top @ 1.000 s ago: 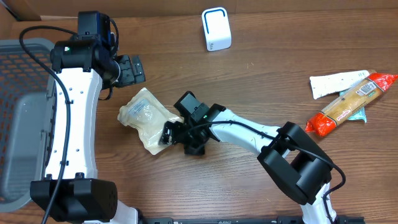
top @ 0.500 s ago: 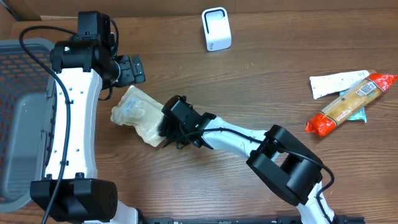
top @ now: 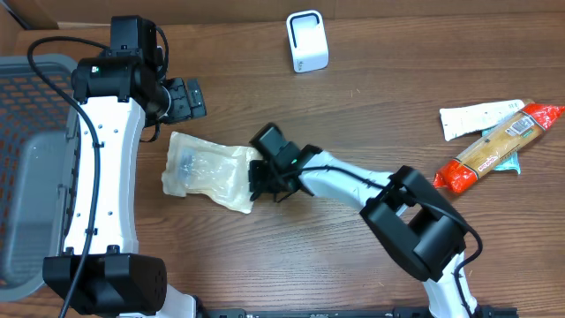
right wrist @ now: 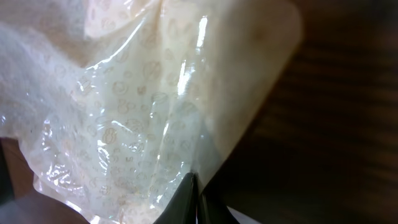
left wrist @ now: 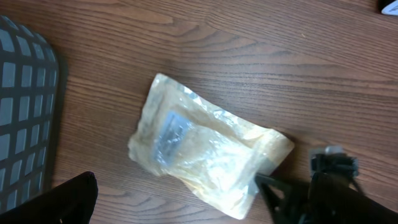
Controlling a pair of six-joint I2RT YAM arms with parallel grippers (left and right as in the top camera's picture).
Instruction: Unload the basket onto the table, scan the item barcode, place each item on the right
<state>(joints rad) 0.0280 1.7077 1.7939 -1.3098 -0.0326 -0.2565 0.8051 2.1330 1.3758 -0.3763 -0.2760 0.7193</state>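
Note:
The item is a clear, yellowish plastic pouch (top: 207,172) lying left of the table's middle, with a small grey part showing inside it (left wrist: 169,132). No barcode shows on it in any view. My right gripper (top: 259,181) is shut on the pouch's right edge; in the right wrist view the two fingertips (right wrist: 194,193) meet on the film of the pouch (right wrist: 143,93). My left gripper (top: 185,97) hangs open behind the pouch and holds nothing; two dark fingers show at the bottom of its wrist view. The white scanner (top: 307,41) stands at the back.
A grey mesh basket (top: 26,177) fills the left edge. At the far right lie a red-ended cracker pack (top: 494,146) and a white packet (top: 477,117). Bare wood lies between the pouch and the scanner.
My right gripper has gone from open to shut on the pouch's right edge. The pouch has turned and now lies flatter, stretched left to right. The left arm has not moved.

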